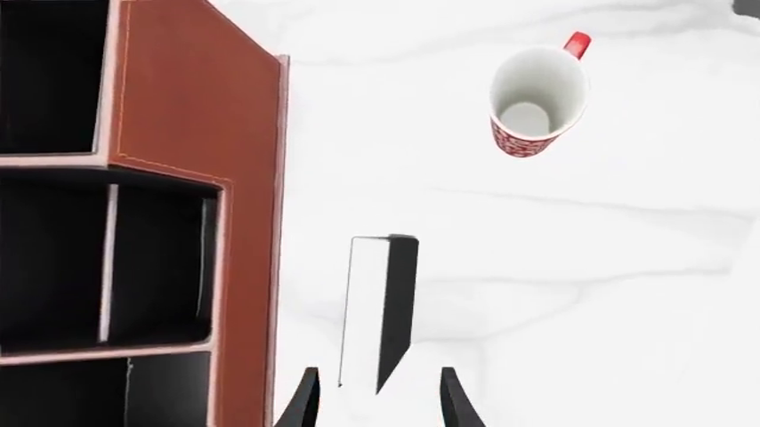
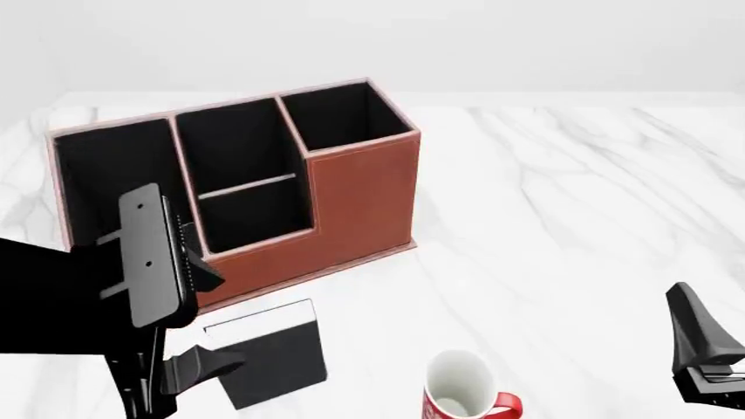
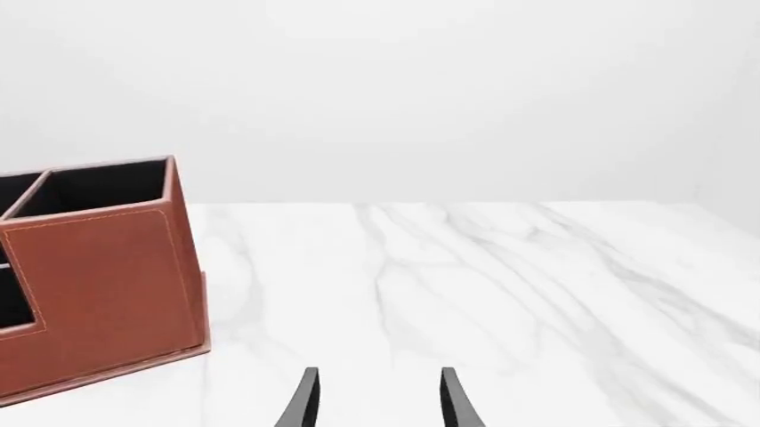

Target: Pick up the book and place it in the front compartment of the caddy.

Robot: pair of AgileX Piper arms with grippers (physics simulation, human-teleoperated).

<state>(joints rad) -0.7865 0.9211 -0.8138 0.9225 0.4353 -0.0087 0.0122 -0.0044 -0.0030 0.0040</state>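
Observation:
The black book (image 2: 277,353) stands on its edge on the table in front of the caddy (image 2: 361,196), white page edges up. In the left wrist view the book (image 1: 383,307) lies between my left gripper's (image 1: 380,402) open fingers, with a gap on each side. In the front view the left gripper (image 2: 215,371) is at the book's left end. The front compartment (image 2: 254,220) is the low-walled middle pocket, also in the left wrist view (image 1: 160,267). My right gripper (image 3: 377,402) is open and empty, low at the right (image 2: 700,349).
A red-and-white mug (image 2: 462,390) stands upright to the right of the book, also in the left wrist view (image 1: 538,102). The left arm's black body (image 2: 70,288) hides the caddy's left front corner. The table is white marble (image 2: 559,218).

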